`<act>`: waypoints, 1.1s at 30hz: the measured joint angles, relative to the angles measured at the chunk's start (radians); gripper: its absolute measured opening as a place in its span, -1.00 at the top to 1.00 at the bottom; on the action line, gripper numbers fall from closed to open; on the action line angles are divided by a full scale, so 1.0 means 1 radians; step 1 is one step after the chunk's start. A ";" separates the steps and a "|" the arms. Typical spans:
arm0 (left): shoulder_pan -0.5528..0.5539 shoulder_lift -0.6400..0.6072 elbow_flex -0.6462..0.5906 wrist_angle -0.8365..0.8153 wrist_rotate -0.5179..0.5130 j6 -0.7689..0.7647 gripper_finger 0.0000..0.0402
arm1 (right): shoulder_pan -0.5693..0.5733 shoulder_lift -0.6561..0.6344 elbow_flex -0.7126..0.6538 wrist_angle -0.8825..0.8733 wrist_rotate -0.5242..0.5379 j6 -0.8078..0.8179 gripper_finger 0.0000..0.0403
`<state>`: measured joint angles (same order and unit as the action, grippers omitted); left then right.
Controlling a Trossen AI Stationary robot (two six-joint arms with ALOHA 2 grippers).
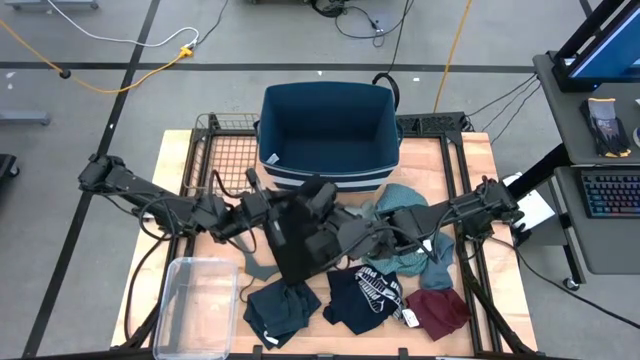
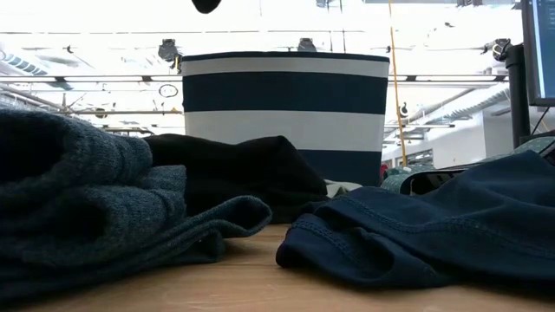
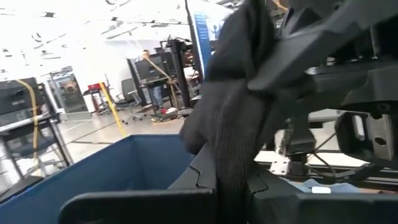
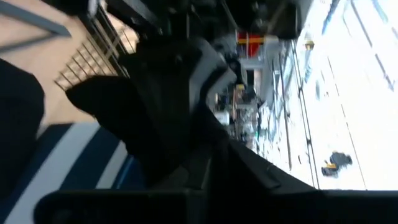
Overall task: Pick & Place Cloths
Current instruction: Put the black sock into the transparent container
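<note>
Left claw (image 1: 268,215) is clamped on the black cloth (image 1: 300,240), which hangs just short of the bin (image 1: 330,130); right claw (image 1: 352,238) alongside, grip unclear.

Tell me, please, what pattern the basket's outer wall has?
Navy and white horizontal stripes on the basket, clearest in the low view.

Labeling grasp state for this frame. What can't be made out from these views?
- High view: both grippers' fingertips, hidden under the black cloth.
- Low view: both grippers, blocked by piled cloths; only the basket shows behind.
- Right wrist view: the right gripper's jaw gap, filled by dark blur.
</note>
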<state>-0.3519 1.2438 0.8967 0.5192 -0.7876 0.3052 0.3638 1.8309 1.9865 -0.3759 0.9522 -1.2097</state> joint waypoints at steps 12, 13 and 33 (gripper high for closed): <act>-0.035 -0.065 0.001 -0.061 -0.228 0.009 0.99 | 0.035 -0.006 0.000 -0.002 0.126 0.023 0.18; -0.045 -0.076 0.001 -0.061 -0.259 0.024 0.99 | 0.038 -0.006 0.000 -0.002 0.158 0.021 0.15; -0.353 -0.306 0.001 -0.043 -0.285 -0.194 1.00 | 0.037 -0.006 0.000 -0.107 0.406 0.243 0.01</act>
<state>-0.7046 0.9382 0.8978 0.4767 -1.0731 0.1115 0.4011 1.8252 1.9862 -0.4832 1.3582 -0.9671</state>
